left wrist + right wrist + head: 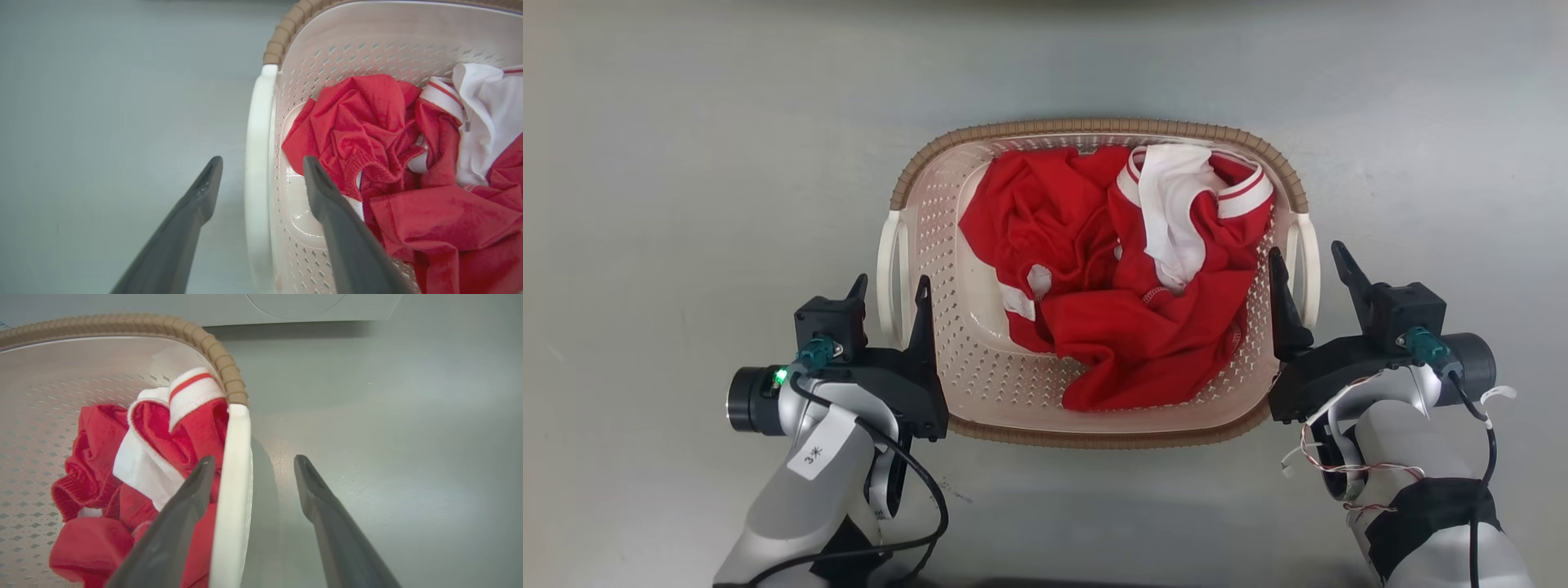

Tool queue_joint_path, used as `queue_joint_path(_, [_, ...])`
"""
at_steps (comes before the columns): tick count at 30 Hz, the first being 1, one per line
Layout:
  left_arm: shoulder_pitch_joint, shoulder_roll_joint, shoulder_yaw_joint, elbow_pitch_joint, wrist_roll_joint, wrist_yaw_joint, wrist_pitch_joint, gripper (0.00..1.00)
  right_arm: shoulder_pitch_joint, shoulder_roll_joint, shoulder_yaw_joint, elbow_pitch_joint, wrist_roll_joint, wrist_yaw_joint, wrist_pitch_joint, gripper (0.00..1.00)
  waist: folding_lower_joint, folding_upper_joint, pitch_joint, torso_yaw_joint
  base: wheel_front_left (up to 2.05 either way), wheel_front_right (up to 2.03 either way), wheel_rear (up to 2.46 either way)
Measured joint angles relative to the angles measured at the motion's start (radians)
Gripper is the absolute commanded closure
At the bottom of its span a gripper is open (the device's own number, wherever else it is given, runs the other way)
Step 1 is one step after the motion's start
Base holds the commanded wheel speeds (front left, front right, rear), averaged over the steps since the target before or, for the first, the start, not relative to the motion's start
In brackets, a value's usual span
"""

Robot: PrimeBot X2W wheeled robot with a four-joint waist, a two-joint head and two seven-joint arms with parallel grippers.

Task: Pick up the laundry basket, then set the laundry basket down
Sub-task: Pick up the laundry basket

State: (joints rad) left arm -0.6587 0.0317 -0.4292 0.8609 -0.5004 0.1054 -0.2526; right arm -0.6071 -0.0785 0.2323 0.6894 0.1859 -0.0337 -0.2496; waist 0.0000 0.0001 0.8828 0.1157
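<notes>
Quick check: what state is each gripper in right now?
Left gripper: open, straddling the left handle of the laundry basket, not closed on it.
Right gripper: open, straddling the right handle, not closed on it.

White tag (pixel 818 452) on the forearm (pixel 792 498) behind the left gripper (pixel 891 282): reads "3" plus an asterisk-like mark; second character unclear.

The head camera looks straight down on the basket (pixel 1094 128) from above. Each wrist camera sits close by one handle (pixel 258 183). All three see the red clothes (pixel 1143 343).
</notes>
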Motion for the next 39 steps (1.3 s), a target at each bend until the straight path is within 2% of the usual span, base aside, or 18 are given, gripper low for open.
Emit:
queue_joint_path(12, [-0.044,-0.001,-0.042,0.059,-0.069,-0.001,0.000,0.00,-0.041,0.004,0.020,0.057,0.007,0.008,0.000,0.00,0.0000,-0.0001,0.048,0.002,0.00,0.00,0.00])
queue_joint_path(13, [-0.049,-0.001,-0.045,0.062,-0.073,-0.001,0.000,0.01,-0.043,0.005,0.023,0.060,0.007,0.009,0.000,0.04,0.0000,-0.0001,0.049,0.002,0.00,0.00,0.00])
queue_joint_path(14, [-0.055,-0.001,-0.049,0.063,-0.079,-0.001,0.000,0.17,-0.046,0.005,0.025,0.063,0.007,0.012,0.000,0.18,0.0000,-0.0002,0.049,0.002,0.00,0.00,0.00])
queue_joint_path(15, [-0.060,-0.001,-0.054,0.064,-0.088,-0.001,0.000,0.47,-0.052,0.005,0.027,0.066,0.007,0.014,0.000,0.35,0.0000,-0.0001,0.050,0.003,0.00,0.00,0.00])
queue_joint_path(16, [-0.064,-0.001,-0.060,0.066,-0.101,-0.001,0.000,0.58,-0.060,0.005,0.029,0.068,0.007,0.016,0.000,0.55,0.0000,-0.0001,0.050,0.003,0.00,0.00,0.00])
queue_joint_path(17, [-0.068,-0.001,-0.066,0.069,-0.110,-0.001,0.000,0.73,-0.065,0.005,0.030,0.070,0.007,0.016,0.000,0.70,0.0000,-0.0001,0.051,0.003,0.00,0.00,0.00])
queue_joint_path(18, [-0.072,-0.001,-0.071,0.071,-0.113,-0.004,0.000,0.98,-0.070,0.006,0.033,0.073,0.007,0.016,0.000,0.89,0.0000,-0.0001,0.051,0.003,0.00,0.00,0.00])
queue_joint_path(19, [-0.075,-0.001,-0.077,0.072,-0.116,-0.010,0.000,1.00,-0.074,0.008,0.034,0.078,0.008,0.016,0.000,1.00,0.0000,-0.0002,0.050,0.004,0.00,0.00,0.00])
queue_joint_path(27, [-0.073,-0.003,-0.117,0.096,-0.181,-0.018,0.000,1.00,-0.080,0.009,0.041,0.129,0.018,0.016,-0.007,1.00,0.0000,-0.0001,0.024,0.003,0.00,0.00,0.00])
queue_joint_path(39, [-0.069,-0.001,-0.168,0.132,-0.248,-0.017,0.000,1.00,-0.076,0.008,0.101,0.187,0.119,0.001,-0.007,1.00,0.0000,-0.0001,-0.082,-0.003,0.00,0.00,0.00])
